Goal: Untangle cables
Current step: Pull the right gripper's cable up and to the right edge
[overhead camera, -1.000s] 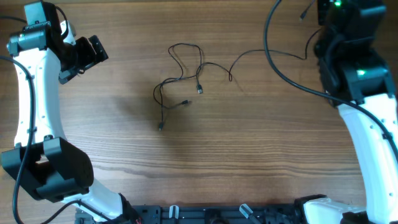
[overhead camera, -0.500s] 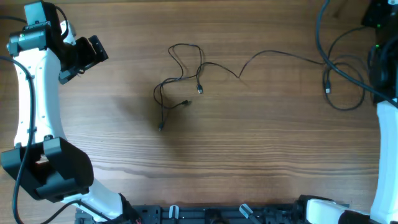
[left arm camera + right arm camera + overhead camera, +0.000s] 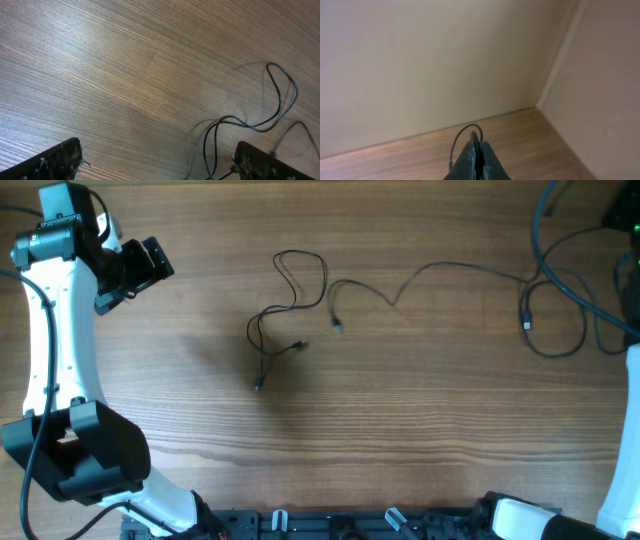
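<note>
Right end effector (image 3: 475, 147) has dragged one cable (image 3: 465, 266) further right, pinched shut on it, other cable loosely folded mid-tabletop (image 3: 400, 430), left end effector (image 3: 157, 165) spread wide, empty.

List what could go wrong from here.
1. The right gripper pinches the cable only at its fingertips, so it may slip free.
</note>
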Robot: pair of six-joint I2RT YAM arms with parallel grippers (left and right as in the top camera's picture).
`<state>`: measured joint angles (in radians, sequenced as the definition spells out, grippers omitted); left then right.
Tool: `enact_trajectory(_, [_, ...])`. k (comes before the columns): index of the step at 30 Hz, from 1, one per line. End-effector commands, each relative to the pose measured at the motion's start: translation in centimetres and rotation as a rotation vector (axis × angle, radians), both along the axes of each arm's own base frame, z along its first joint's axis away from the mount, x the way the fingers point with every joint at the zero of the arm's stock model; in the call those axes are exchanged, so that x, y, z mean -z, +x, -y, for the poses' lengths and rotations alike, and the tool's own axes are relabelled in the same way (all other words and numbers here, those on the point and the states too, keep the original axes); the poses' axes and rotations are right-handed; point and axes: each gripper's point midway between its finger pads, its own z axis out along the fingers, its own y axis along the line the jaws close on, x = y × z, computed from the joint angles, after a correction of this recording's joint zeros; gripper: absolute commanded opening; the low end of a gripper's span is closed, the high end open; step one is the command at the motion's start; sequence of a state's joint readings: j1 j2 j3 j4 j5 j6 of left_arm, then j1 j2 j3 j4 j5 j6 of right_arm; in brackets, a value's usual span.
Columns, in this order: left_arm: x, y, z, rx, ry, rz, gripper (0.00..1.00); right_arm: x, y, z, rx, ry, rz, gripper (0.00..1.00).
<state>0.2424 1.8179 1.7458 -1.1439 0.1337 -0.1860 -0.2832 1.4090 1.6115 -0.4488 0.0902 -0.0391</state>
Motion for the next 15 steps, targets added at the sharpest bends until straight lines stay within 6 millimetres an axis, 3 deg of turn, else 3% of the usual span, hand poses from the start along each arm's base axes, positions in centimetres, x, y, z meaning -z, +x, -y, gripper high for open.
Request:
enact_trajectory(1, [-0.2,0.1,0.1,-0.007,-0.015,0.009,1.0,-0.8,-0.8,1.9,0.035,-0.014,0.023,0.04])
enact_trajectory(7, [-0.2,0.1,0.1,-0.007,-0.015,0.009,1.0,2.0,0.4,-4.3,-0.325,0.129,-0.056,0.08])
enact_trajectory(10, [-0.2,0.1,0.1,-0.007,-0.015,0.009,1.0,7.0,0.4,-6.9,-0.415,0.375,-0.198,0.06])
enact_trajectory(11, [-0.2,0.1,0.1,-0.007,-0.015,0.009,1.0,9.5,0.3,-7.2,-0.4,0.464,-0.278,0.06])
enact_trajectory(15, [-0.2,0.1,0.1,-0.007,-0.015,0.009,1.0,16.1,0.5,-7.9,-0.351,0.629,-0.481,0.05])
